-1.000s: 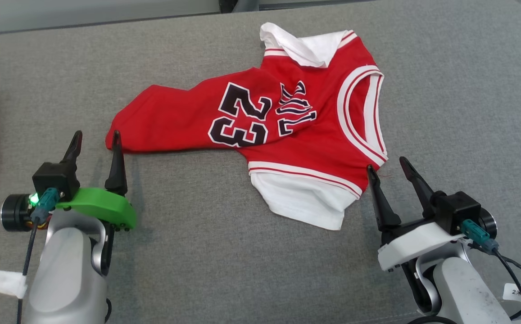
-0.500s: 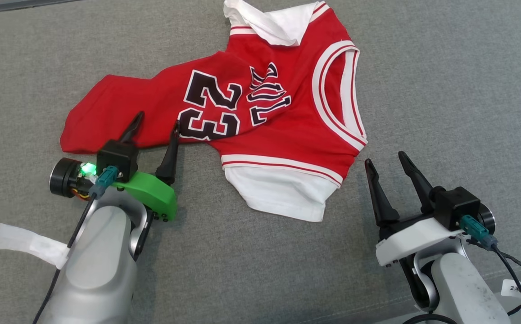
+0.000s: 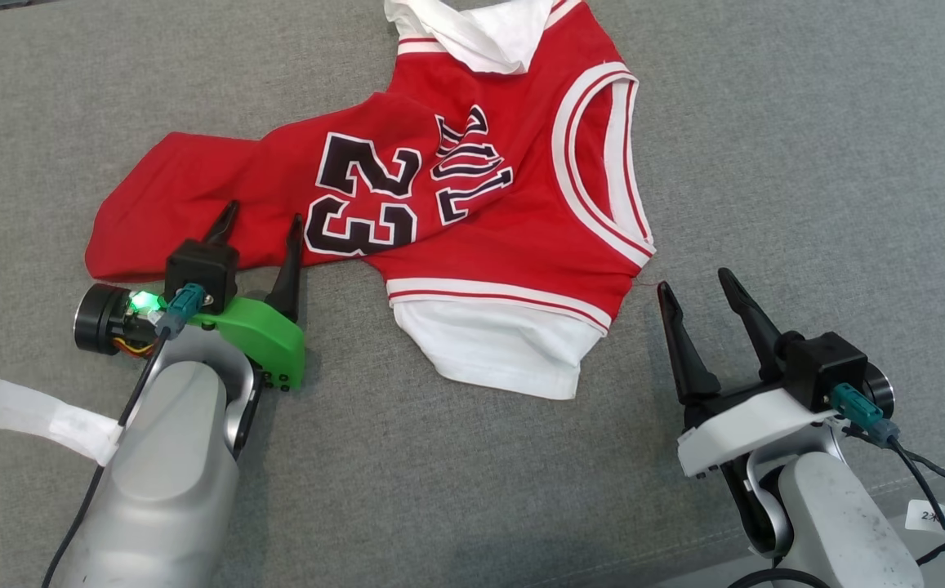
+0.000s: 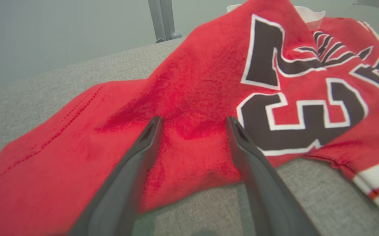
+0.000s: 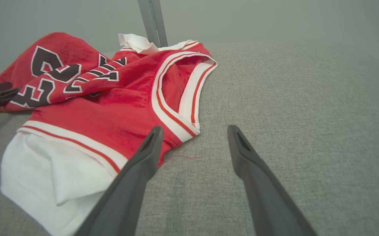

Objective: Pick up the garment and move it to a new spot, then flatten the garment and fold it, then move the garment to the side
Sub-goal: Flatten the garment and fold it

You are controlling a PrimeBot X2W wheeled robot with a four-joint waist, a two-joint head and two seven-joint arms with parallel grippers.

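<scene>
At the far left, a strip of white tape (image 3: 39, 416) is stuck on the cable beside the left forearm. The left gripper (image 3: 265, 214) (image 4: 193, 120), on its green mount (image 3: 264, 335), is reaching over the near edge of the hem end of the red number 23 basketball jersey (image 3: 472, 188) (image 4: 192, 82) (image 5: 110, 101). Its jaws are standing wide apart with red cloth showing between them, and they are gripping nothing; whether the tips are touching the fabric cannot be told.

The jersey is lying crumpled across the middle of the grey upholstered surface (image 3: 807, 163), its hem end pointing left and its neckline facing right. One white sleeve (image 3: 497, 359) is sticking out on the near side and another (image 3: 472, 37) is bunching at the far edge.

The right gripper (image 3: 693, 280) (image 5: 195, 128), on its white mount (image 3: 742, 425), is sitting just beside the jersey's near right corner. Its jaws are gaping wide over bare grey fabric and holding nothing. A small paper label (image 3: 925, 516) is hanging on its cable at the far right.
</scene>
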